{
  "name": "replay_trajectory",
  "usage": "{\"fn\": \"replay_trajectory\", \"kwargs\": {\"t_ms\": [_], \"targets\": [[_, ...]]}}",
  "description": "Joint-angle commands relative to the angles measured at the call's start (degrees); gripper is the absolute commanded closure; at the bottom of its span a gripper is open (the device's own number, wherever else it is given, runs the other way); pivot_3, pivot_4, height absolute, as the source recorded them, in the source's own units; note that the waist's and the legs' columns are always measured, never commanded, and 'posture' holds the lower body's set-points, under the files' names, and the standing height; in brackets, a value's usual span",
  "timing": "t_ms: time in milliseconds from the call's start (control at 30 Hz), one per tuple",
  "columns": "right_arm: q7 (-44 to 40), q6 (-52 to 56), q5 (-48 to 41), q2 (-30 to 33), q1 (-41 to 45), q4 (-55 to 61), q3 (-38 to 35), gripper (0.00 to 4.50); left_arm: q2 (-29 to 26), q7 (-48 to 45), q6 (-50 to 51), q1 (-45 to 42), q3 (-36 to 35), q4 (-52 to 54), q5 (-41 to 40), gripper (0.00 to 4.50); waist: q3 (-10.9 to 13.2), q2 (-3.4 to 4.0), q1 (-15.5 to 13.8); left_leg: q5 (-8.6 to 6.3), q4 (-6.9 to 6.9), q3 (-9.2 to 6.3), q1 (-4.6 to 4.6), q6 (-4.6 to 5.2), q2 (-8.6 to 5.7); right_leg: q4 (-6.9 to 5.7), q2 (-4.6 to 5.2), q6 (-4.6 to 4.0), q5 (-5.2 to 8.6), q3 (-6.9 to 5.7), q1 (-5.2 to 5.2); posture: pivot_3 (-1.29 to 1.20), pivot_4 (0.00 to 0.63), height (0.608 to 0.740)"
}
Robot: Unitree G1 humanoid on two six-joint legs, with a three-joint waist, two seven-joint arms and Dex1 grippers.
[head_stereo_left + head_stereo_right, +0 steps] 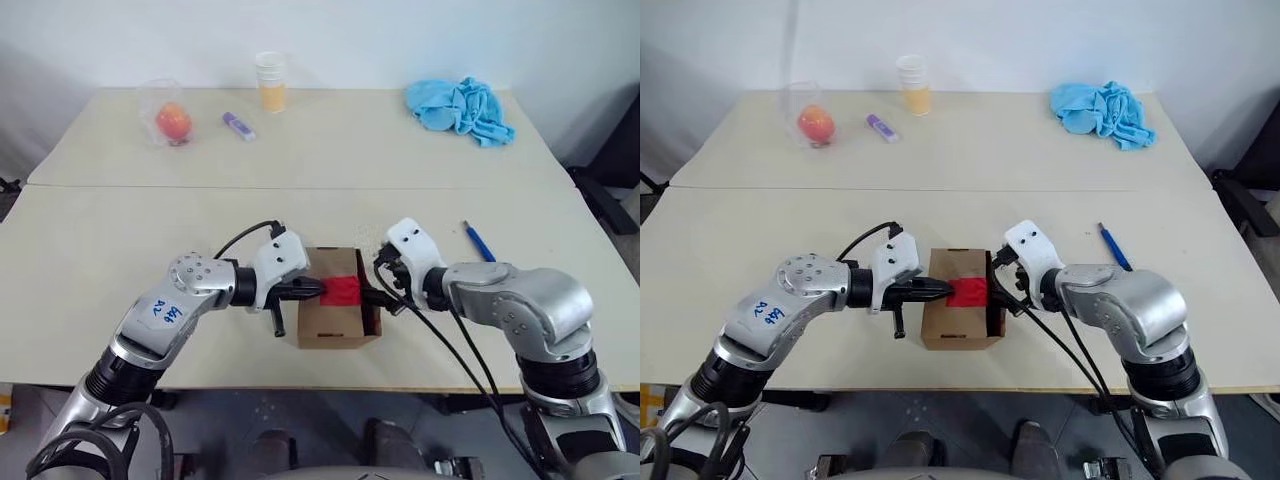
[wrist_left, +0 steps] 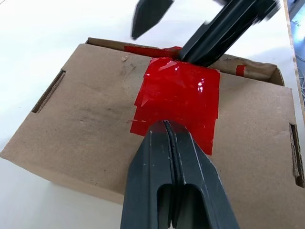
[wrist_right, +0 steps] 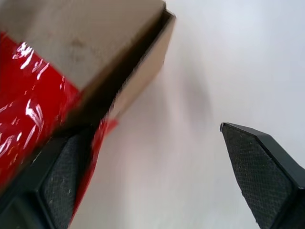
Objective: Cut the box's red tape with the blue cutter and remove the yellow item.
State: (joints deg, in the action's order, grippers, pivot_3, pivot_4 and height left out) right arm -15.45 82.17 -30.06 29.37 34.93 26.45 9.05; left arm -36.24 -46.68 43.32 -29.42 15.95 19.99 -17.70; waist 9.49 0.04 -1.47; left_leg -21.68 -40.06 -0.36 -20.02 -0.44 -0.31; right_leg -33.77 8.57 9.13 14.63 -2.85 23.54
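The box (image 1: 330, 325), a small brown carton, sits near the table's front edge between my two grippers. The red tape (image 1: 344, 291) lies crumpled across its top flap. From the left, my left gripper (image 1: 316, 289) reaches in, shut, with its tips (image 2: 165, 125) resting on the near edge of the tape. At the box's right side my right gripper (image 1: 378, 294) stands open. One of its fingers (image 3: 62, 186) is at the dark gap under the taped flap edge, the other finger (image 3: 259, 171) hangs over bare table. The blue cutter (image 1: 478, 241) lies on the table beyond my right arm. The yellow item is in view.
At the far left stands an orange-red fruit in clear plastic (image 1: 173, 122), with a purple marker (image 1: 238, 125) beside it. A paper cup (image 1: 271, 82) is at the far middle and a blue cloth (image 1: 460, 108) at the far right. A seam (image 1: 150, 186) runs across the table.
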Motion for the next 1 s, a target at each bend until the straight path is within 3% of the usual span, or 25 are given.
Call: {"fn": "replay_trajectory", "kwargs": {"t_ms": [33,200,367,600,733,867,1000], "targets": [[1.93,-5.41,5.39,2.31,-1.91,-1.51,0.86,0.04,-1.17,0.14,2.22,3.58,5.66,-2.54,3.49,4.50,-0.02,-0.02,0.01,0.00,0.00,-0.01,0.02,0.00,0.00,0.00,0.00,0.00,0.00,0.00,-0.03,0.00,0.150,0.740],[1.56,-11.87,10.17,6.32,-5.42,-3.41,4.53,0.04,-1.77,0.18,3.01,4.34,5.13,-1.76,2.66,4.50,-0.07,-0.04,-0.01,-0.01,0.01,-0.03,0.10,0.01,0.00,0.02,0.00,0.00,0.00,-0.01,-0.12,0.00,0.150,0.740],[1.39,-13.73,12.12,5.53,-7.06,-5.65,2.75,0.04,-2.27,0.01,3.11,4.45,5.05,-1.69,2.57,4.50,-0.31,0.06,0.26,-0.01,0.13,0.01,0.17,0.02,0.04,0.08,-0.02,-0.03,0.02,0.00,-0.10,0.00,0.150,0.740],[-1.88,-21.68,15.57,6.32,-10.00,-5.55,5.59,0.04,-2.22,-0.11,3.30,4.11,4.78,-1.52,2.42,4.50,-0.54,-0.04,0.33,-0.02,0.15,0.01,0.21,0.02,0.05,0.10,-0.03,-0.05,0.03,0.00,-0.13,0.00,0.150,0.740],[-8.34,-20.41,8.44,4.54,-10.04,-5.81,-3.27,0.04,-2.14,-0.04,3.11,3.91,4.54,-1.34,2.44,4.50,-0.54,-0.04,0.30,-0.02,0.19,0.01,0.21,0.02,0.05,0.14,-0.04,-0.05,0.03,0.00,-0.14,0.00,0.150,0.740],[-19.90,-5.05,-6.74,6.15,-5.56,-11.85,-15.42,0.04,-2.04,-0.03,2.28,3.90,3.99,-1.08,2.38,4.50,-0.52,-0.01,0.27,-0.02,0.20,0.01,0.17,0.03,0.07,0.18,-0.04,-0.05,0.03,0.00,-0.13,0.00,0.150,0.740],[-24.85,1.55,-11.47,7.78,-2.91,-19.25,-17.15,0.04,-2.16,-0.32,1.50,4.08,3.81,-0.84,2.36,4.50,-0.51,0.00,0.26,-0.03,0.26,0.00,0.18,0.05,0.09,0.20,-0.04,-0.06,0.03,-0.02,-0.13,0.00,0.150,0.740]]}}
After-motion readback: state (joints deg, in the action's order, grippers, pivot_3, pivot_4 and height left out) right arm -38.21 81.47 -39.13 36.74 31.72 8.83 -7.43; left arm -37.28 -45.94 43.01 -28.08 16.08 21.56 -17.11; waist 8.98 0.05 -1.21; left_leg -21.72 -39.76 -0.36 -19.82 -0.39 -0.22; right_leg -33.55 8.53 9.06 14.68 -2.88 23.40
